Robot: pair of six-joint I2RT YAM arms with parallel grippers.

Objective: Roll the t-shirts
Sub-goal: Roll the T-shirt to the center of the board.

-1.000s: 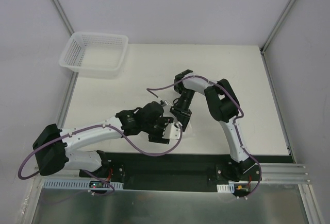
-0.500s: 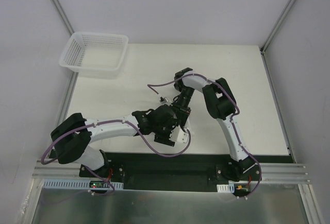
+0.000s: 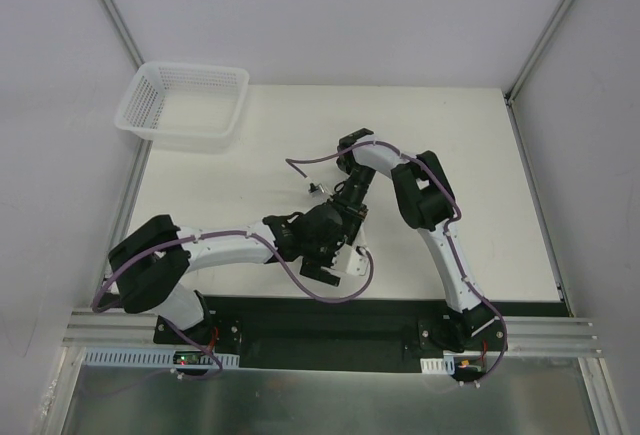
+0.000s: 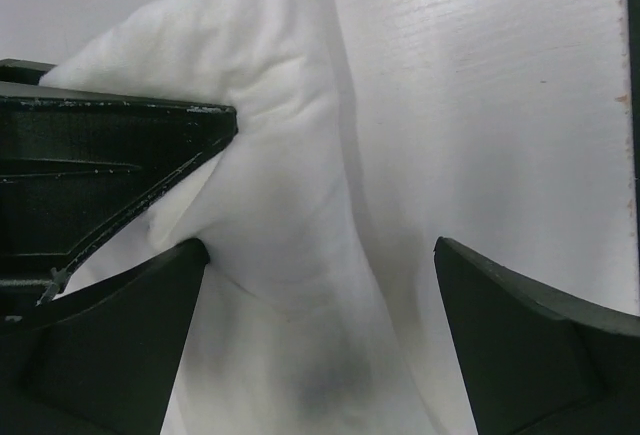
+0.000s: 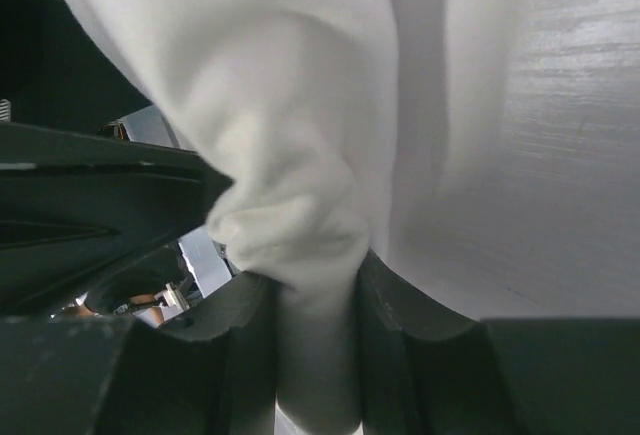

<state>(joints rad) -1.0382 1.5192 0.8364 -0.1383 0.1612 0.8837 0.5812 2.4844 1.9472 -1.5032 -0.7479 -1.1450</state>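
Nearest the bottom edge of the overhead view, the left arm had swung in from the lower left toward the middle of the table (image 3: 450,155). Its elbow sat closer to the centre than 1 second earlier. In that same second the left gripper (image 4: 320,250) had gone from partly closed to fully spread. In its own wrist view the 2 fingers stood far apart at the bottom corners, holding nothing.

Between and beyond them lay the t-shirt (image 4: 270,145), a bunched white ridge running up the middle of that frame. It was white on the white table and hard to outline from above.

Just past it, the right gripper (image 5: 315,305) was pinching a gathered fold of the shirt at the lower centre of its wrist view, and that grip had not altered. A small dark plug (image 3: 314,191), at the end of the right arm's cable, sat just up and left of the 2 grippers in the overhead view. Farthest off, the mesh basket (image 3: 190,135) stood in the upper left, well apart from everything else.

The widened left jaws suggested a release, or a fresh bite being lined up beside the right gripper's pinch. The cloth looked gathered rather than rolled, so the rolling seemed far from done.
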